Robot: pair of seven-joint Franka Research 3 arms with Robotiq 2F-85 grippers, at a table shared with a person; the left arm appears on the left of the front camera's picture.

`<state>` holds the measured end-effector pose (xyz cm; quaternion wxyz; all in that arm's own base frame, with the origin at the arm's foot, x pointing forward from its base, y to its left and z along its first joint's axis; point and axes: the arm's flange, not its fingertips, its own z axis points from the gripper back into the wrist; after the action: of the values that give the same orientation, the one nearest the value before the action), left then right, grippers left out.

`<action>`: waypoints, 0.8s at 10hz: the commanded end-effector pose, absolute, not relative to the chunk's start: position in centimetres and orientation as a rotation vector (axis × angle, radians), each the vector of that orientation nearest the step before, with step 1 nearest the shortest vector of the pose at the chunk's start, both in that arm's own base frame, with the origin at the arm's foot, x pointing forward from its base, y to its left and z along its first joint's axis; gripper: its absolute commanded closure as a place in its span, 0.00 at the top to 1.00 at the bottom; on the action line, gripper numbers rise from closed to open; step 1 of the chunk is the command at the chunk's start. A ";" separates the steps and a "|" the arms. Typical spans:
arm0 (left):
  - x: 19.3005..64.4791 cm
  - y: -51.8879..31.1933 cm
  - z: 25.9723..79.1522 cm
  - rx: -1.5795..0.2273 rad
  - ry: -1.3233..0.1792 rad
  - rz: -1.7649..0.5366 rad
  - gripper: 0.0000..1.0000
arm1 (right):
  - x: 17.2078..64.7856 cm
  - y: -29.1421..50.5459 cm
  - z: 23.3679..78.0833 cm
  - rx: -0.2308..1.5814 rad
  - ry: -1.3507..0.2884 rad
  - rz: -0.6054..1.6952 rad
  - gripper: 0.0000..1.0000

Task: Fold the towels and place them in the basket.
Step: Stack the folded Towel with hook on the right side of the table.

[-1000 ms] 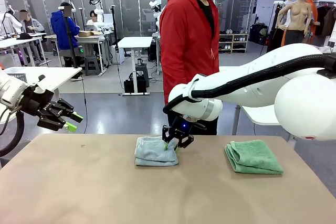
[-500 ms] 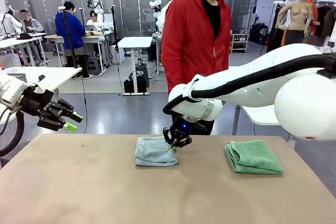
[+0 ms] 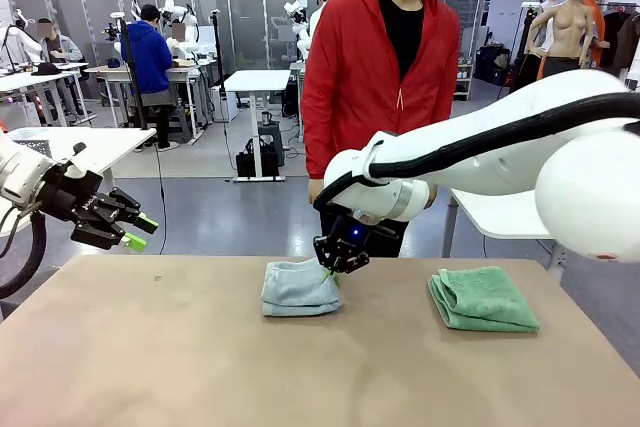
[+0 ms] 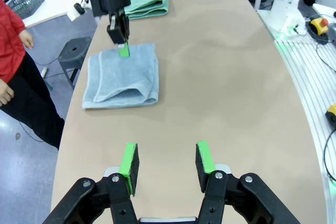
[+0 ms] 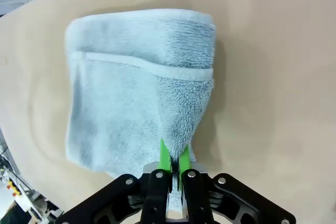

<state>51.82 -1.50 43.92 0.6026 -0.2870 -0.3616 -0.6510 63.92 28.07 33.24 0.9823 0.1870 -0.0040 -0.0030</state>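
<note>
At table centre, right gripper [image 3: 331, 271] pinches blue-grey towel [image 3: 297, 289] — left gripper [image 4: 166, 162] agape.

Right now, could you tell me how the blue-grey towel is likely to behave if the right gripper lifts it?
Probably floppy: the blue-grey towel is soft terry pinched at one corner by the right gripper, so it would likely sag. Its loose folded layers may fall open. It looks light.

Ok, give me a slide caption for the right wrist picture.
Right claw pinching the edge of the folded blue-grey towel on the tan table.
</note>
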 end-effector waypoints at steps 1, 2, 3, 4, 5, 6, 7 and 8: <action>51.8 -1.5 43.9 -0.658 -0.846 -1.525 0.57 | 59.9 24.0 37.1 0.343 -0.019 0.085 0.00; 51.8 -1.5 43.9 -0.658 -0.846 -1.525 0.57 | 58.5 22.0 39.0 0.325 -0.025 0.110 0.00; 51.8 -1.5 43.9 -0.658 -0.846 -1.525 0.57 | 57.4 20.1 40.4 0.320 -0.035 0.115 0.00; 51.8 -1.5 43.9 -0.658 -0.846 -1.525 0.57 | 56.6 18.2 41.9 0.331 -0.045 0.135 0.00; 51.8 -1.5 43.9 -0.658 -0.846 -1.525 0.57 | 55.9 16.3 43.3 0.323 -0.052 0.128 0.00; 51.8 -1.5 43.9 -0.658 -0.846 -1.525 0.57 | 55.7 13.9 44.7 0.312 -0.061 0.119 0.00; 51.8 -1.5 43.9 -0.658 -0.846 -1.525 0.57 | 56.1 11.7 45.5 0.300 -0.067 0.118 0.00; 51.8 -1.5 43.9 -0.658 -0.846 -1.525 0.57 | 56.4 9.8 46.2 0.302 -0.090 0.134 0.00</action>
<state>51.83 -1.47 43.91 0.6028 -0.2869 -0.3616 -0.6508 56.27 10.84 46.32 0.9872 0.1467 -0.0389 0.0491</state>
